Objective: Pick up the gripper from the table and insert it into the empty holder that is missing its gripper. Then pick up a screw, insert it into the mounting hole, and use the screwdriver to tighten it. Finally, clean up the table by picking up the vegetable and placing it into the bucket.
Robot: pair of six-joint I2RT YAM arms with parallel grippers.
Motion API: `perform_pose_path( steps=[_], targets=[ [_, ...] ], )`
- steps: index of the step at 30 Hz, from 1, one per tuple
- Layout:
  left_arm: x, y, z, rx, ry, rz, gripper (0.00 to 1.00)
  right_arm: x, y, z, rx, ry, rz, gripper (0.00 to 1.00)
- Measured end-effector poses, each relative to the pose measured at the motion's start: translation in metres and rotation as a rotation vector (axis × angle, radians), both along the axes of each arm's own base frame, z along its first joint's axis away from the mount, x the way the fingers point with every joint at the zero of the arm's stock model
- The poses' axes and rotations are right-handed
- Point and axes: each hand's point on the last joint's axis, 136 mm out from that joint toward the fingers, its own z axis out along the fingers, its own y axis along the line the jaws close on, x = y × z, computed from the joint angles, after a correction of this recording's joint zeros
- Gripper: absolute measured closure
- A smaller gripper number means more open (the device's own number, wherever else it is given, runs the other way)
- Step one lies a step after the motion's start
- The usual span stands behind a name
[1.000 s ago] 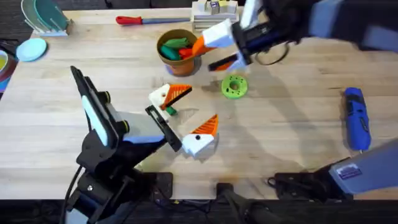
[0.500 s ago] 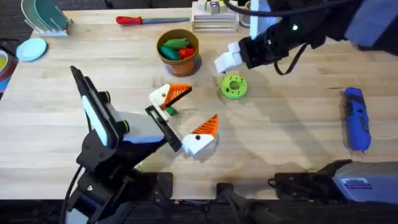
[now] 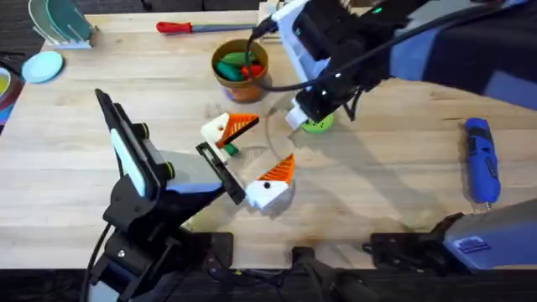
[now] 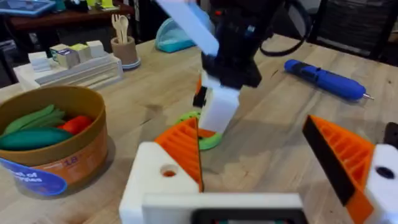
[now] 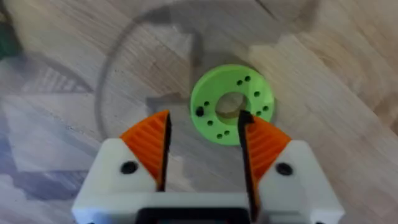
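Below, orange-brown bucket [image 3: 240, 65] holds green and red vegetables.

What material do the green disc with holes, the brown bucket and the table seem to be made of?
Green disc: probably plastic; uniform matte bright green, clean round holes.
Bucket: looks like cardboard or paper; thin brown wall, printed blue label.
Table: wood, likely butcher block; visible grain and joined strips, low sheen.

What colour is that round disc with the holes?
Bright green disc, clearest in the right wrist view.
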Motion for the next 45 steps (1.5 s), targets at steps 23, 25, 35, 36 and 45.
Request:
perform_pose_path(
  steps=[23, 25, 35, 36, 45],
  targets=[
    [0.0, 0.0, 0.0, 0.0, 0.0, 0.0, 0.008, -0.004, 0.005, -0.024, -0.059, 0.034, 0.014, 0.713],
    [0.0, 0.0, 0.0, 0.0, 0.0, 0.0, 0.008, -0.005, 0.004, -0.024, -0.063, 0.036, 0.013, 0.718],
    [0.0, 0.0, 0.0, 0.0, 0.0, 0.0, 0.008, -0.005, 0.004, -0.028, -0.069, 0.042, 0.013, 0.774],
    [0.0, 0.0, 0.0, 0.0, 0.0, 0.0, 0.008, -0.005, 0.004, -0.03, -0.072, 0.046, 0.013, 0.784],
    [0.0, 0.0, 0.0, 0.0, 0.0, 0.0, 0.008, -0.004, 0.003, -0.036, -0.09, 0.054, 0.012, 0.873]
  ],
)
